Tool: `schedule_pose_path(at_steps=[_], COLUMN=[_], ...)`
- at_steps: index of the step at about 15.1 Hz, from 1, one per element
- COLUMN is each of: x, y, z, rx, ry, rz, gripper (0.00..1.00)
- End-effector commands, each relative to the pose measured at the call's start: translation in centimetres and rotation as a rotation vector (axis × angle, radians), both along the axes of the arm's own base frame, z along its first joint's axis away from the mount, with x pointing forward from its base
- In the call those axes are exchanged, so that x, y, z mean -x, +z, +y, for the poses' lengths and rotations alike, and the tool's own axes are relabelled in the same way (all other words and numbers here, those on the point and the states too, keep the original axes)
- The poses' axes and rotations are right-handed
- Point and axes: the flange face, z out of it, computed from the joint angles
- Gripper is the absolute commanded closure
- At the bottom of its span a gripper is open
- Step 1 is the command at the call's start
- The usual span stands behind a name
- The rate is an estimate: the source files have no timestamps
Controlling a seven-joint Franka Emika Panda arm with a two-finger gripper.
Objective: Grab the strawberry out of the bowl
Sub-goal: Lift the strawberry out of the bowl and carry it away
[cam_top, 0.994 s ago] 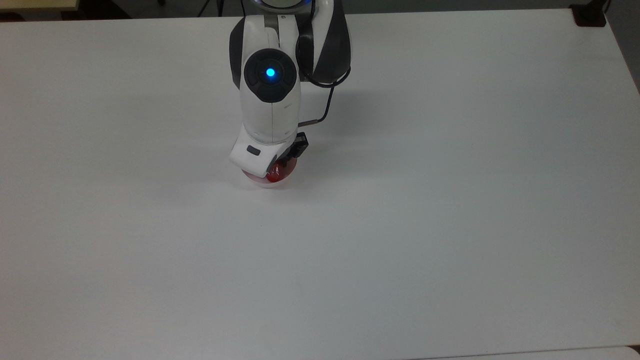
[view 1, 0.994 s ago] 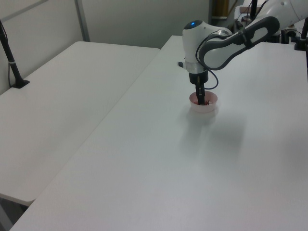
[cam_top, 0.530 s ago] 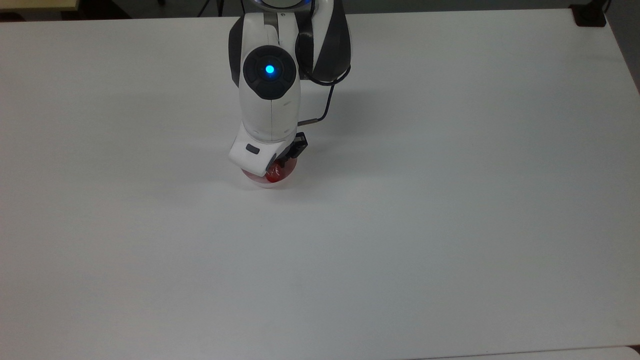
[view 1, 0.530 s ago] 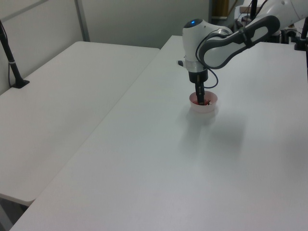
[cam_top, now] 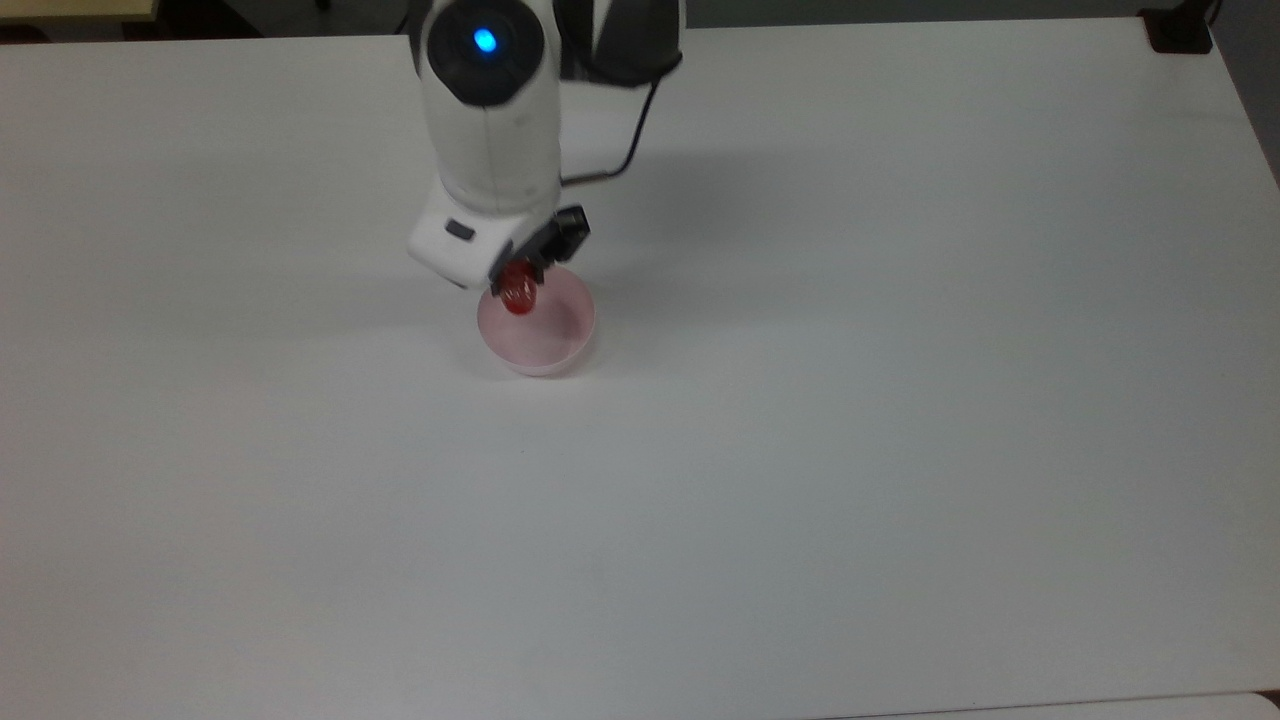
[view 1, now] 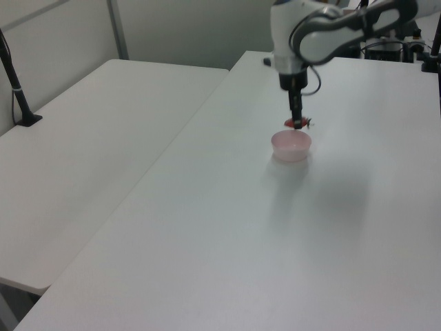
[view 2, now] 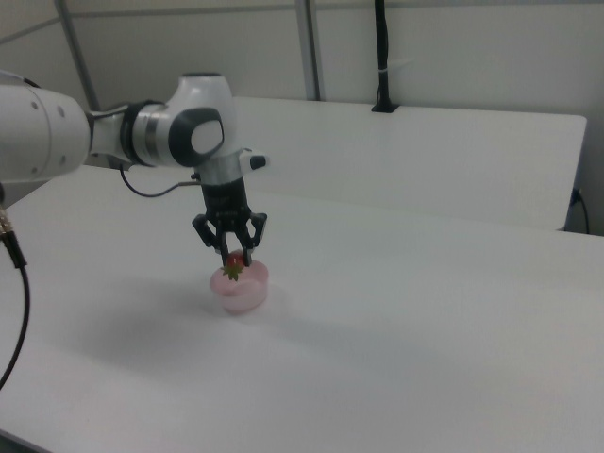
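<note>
Red and glossy, the small strawberry (cam_top: 517, 293) with its dark green leafy cap hangs clenched between the two dark fingers of the pincer (view 2: 232, 260), just above the small round pale pink plastic bowl (cam_top: 560, 345). The right view makes the grip plain: both fingers close in on the fruit from either side, and the berry sits clear of the bowl's rim rather than down inside it. In the left view the strawberry (view 1: 298, 123) hangs a little above the bowl (view 1: 291, 146), with a gap of white worktop (cam_top: 900, 400) showing between them. From the top view the bowl's inside looks bare, its smooth pink floor open to sight.

So the main work looks done, to my eye: the fruit is gripped and out of the bowl. What seems left is little, perhaps carrying it away from the bowl and letting it go. The white arm (cam_top: 487, 120) stands nearly upright over the bowl.
</note>
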Motion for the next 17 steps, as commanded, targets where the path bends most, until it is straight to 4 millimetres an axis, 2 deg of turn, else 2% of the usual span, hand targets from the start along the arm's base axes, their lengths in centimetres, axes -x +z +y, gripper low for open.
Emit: schedule_pose_path(at_steps=[1,3,5,6,7,8,9,10,11,12,13,15,16,17], x=[4.6,7.0,7.7,7.6,7.4,7.0,6.7,6.5,6.3,6.2,6.3,6.5,6.7,6.9], y=[5.3,6.3,6.1,5.6,5.1,4.3,2.5,1.6,-0.7,-3.4,-4.5,-5.0,-5.4,-6.1], z=[-3.0,-4.1,-5.2,-6.9,-10.3,-14.5,-18.5,-20.0,-21.5,-22.5,-23.1,-23.3,-23.2,-23.2], rx=[-0.050,-0.068,-0.072,-0.073,-0.060,-0.034,0.017,0.041,0.057,0.061,0.064,0.061,0.060,0.057], ry=[0.093,0.146,0.132,0.108,0.079,0.102,0.127,0.126,0.114,0.104,0.096,0.093,0.084,0.079], rz=[0.092,0.135,0.145,0.146,0.130,0.085,0.065,0.054,0.061,0.086,0.098,0.109,0.115,0.126], gripper=[0.67,0.67,0.67,0.67,0.67,0.66,0.66,0.66,0.66,0.65,0.64,0.63,0.53,0.39])
